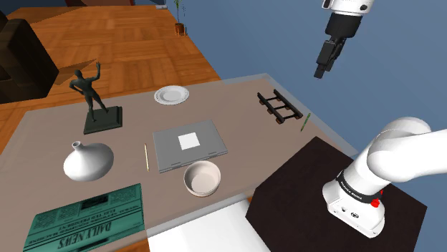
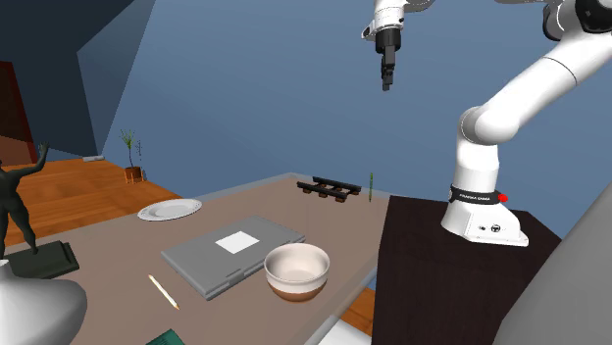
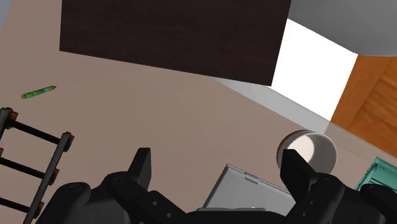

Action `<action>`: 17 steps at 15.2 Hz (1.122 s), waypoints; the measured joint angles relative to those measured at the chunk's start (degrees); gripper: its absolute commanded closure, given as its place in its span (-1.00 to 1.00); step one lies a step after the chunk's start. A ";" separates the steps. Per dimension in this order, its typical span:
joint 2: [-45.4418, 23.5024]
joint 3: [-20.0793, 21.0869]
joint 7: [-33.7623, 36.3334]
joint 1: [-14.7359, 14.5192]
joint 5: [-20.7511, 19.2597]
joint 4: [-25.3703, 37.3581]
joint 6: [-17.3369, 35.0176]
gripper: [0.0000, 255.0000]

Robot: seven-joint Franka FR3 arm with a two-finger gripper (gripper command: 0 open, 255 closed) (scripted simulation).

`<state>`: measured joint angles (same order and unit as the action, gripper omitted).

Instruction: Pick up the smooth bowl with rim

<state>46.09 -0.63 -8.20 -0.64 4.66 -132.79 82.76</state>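
Cream-white, the bowl [image 1: 202,177] sits untouched on the bench [image 1: 240,107] just beside a grey laptop [image 1: 190,145], while the end effector [image 1: 321,71] hangs high above, fingers wide apart and empty, so approach, descent, grasp and lift are all left to do.

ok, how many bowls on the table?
1. The bowl sits by the table edge, next to the closed grey laptop. The white plate farther back is flat, not a bowl.
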 measured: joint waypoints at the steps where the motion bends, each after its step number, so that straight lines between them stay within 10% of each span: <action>1: 0.00 0.00 0.00 0.00 0.00 0.00 0.00 -1.00; 17: -10.28 11.87 9.73 -4.11 9.81 -16.36 28.37 -1.00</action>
<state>35.82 11.24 1.53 -4.75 14.47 -149.15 111.13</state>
